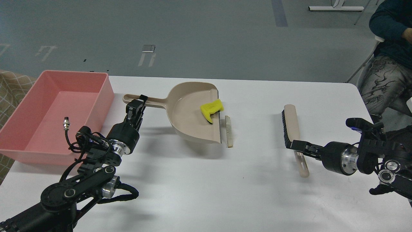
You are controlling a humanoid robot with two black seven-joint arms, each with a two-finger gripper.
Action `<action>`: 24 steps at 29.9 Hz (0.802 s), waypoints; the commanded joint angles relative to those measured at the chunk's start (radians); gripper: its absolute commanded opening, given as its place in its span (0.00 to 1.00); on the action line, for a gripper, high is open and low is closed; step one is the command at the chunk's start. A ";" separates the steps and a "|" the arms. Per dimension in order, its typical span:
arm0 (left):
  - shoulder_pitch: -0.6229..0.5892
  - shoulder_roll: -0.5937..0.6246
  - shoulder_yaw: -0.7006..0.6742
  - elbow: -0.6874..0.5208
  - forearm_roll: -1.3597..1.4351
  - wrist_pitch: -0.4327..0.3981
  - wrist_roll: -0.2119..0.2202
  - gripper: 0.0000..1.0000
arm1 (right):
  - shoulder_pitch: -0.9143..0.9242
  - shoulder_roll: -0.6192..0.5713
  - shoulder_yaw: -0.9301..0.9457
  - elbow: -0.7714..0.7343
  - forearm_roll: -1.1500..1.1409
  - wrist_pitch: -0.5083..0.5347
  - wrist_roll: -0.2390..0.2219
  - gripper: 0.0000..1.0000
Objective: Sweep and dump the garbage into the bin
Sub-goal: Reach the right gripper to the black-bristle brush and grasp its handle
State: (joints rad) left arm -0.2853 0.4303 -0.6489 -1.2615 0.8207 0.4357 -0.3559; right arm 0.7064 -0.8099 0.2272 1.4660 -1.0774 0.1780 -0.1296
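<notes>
The garbage is two pieces. The yellow chunk [210, 109] lies inside the beige dustpan [190, 112], near its open lip. The thin beige-and-white slice [228, 130] lies on the white table just outside that lip. My left gripper [137, 103] is shut on the dustpan's handle. The pink bin [103, 96] stands at the far left, just beyond my left arm. The beige brush [291, 125] with black bristles lies on the table at the right. My right gripper [293, 145] is at the brush's handle, seen side-on, so its fingers cannot be told apart.
The white table [206, 193] ends at its right edge close to my right arm. A seated person [389, 58] is at the far right corner. A checked cloth [9, 87] shows left of the bin.
</notes>
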 commanded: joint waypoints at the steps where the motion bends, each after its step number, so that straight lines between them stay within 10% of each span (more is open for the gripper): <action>1: -0.002 0.001 -0.002 -0.001 0.000 0.000 0.000 0.00 | -0.002 0.001 -0.009 0.002 0.002 0.000 -0.011 0.35; 12: -0.002 0.004 0.000 -0.001 0.000 0.000 -0.003 0.00 | 0.002 -0.005 -0.008 0.007 0.007 0.000 -0.041 0.01; 24: 0.003 0.019 0.003 -0.001 0.000 -0.002 -0.005 0.00 | 0.039 -0.038 0.007 0.053 0.010 0.014 -0.041 0.00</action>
State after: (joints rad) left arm -0.2844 0.4488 -0.6484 -1.2626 0.8204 0.4357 -0.3590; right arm 0.7390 -0.8362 0.2345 1.5051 -1.0679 0.1856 -0.1703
